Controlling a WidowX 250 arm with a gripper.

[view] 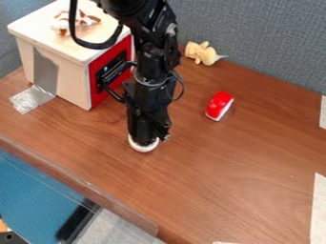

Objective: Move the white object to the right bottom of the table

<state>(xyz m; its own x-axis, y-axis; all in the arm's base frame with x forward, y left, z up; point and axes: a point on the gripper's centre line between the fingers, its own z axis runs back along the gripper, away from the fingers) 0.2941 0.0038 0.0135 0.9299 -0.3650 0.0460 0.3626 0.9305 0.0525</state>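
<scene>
- The black arm (pixel 149 62) comes in over the table's back edge, in front of the grey partition (pixel 255 38), and slants down to the wood.
- The claw (pixel 146 136) hangs low over the table (pixel 223 171), pointing down onto the white object; I cannot tell whether it is released or clenched on it.
- The white object (pixel 144 148) is on the left part of the table, between the box and the front-left edge, well apart from the bottom right corner. Its pale curved rim shows around the claw's lower end, and the rest is hidden.
- The box (pixel 71 81) stands at the back left of the table, with a pale top, a red panel (pixel 96 97) on the side facing the arm, and silver tape (pixel 32 99) running from its near side onto the wood.
- A brown and white toy (pixel 79 20) lies on top of the box.
- A pale yellow figure (pixel 202 53) lies near the back edge, just beside the partition.
- A red and white toy (pixel 219 105) lies between the yellow figure and the middle of the table, apart from the claw.
- White strips (pixel 318 209) mark the table toward its right side.
- Below the front-left edge is a blue surface (pixel 35 195).
</scene>
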